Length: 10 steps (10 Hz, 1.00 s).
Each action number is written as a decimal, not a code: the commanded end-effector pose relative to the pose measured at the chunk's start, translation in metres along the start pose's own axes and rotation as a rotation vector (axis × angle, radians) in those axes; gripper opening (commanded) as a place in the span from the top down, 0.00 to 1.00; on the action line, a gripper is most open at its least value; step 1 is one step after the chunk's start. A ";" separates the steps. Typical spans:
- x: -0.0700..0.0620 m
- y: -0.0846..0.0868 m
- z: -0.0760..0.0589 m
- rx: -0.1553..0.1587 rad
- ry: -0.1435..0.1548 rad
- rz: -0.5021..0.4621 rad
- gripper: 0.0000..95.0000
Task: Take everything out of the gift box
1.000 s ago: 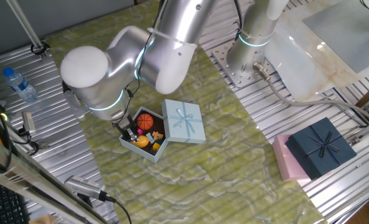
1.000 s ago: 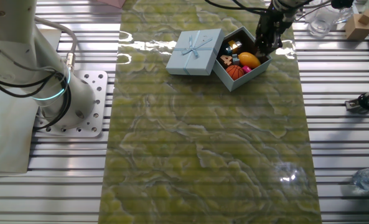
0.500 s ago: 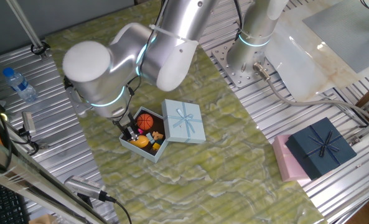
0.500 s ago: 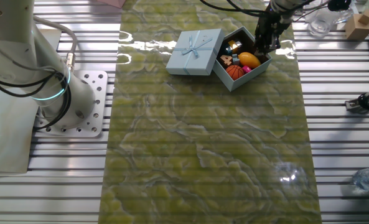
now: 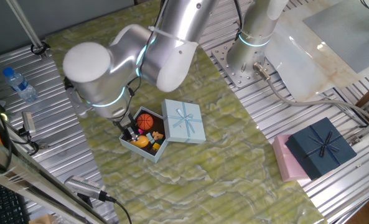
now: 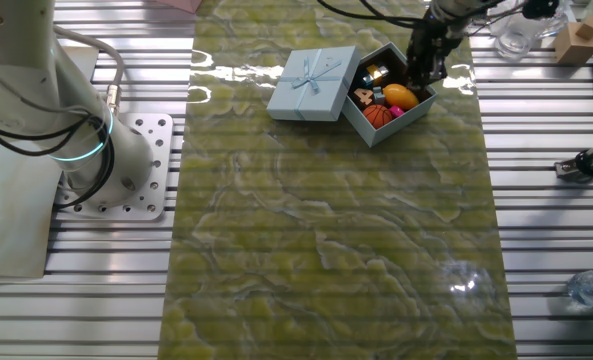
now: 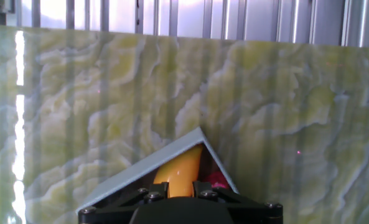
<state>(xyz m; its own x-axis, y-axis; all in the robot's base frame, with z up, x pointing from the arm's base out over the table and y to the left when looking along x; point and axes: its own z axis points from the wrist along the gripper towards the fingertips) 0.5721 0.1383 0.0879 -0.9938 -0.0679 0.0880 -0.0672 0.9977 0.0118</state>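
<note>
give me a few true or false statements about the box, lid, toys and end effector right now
1. The lid lies on the mat beside the gift box, not on it. True.
2. The gift box is empty. False: an orange ball and a yellow fruit are among the toys still inside.
3. The end effector is low at the gift box, over one corner. True.
4. The dark blue box sits on the green mat. False: it rests off the mat, on a pink box.
5. A water bottle stands inside the gift box. False: it stands on the metal table.
</note>
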 end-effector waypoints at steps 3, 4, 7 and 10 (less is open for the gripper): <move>0.013 0.005 0.008 -0.004 0.001 -0.003 0.60; 0.015 0.006 0.011 -0.006 -0.001 -0.003 0.60; 0.022 -0.001 0.016 -0.008 -0.012 -0.011 0.60; 0.022 -0.001 0.016 -0.013 -0.021 0.004 0.60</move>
<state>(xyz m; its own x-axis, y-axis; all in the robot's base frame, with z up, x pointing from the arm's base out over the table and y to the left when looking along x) 0.5483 0.1357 0.0745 -0.9957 -0.0641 0.0674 -0.0626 0.9977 0.0242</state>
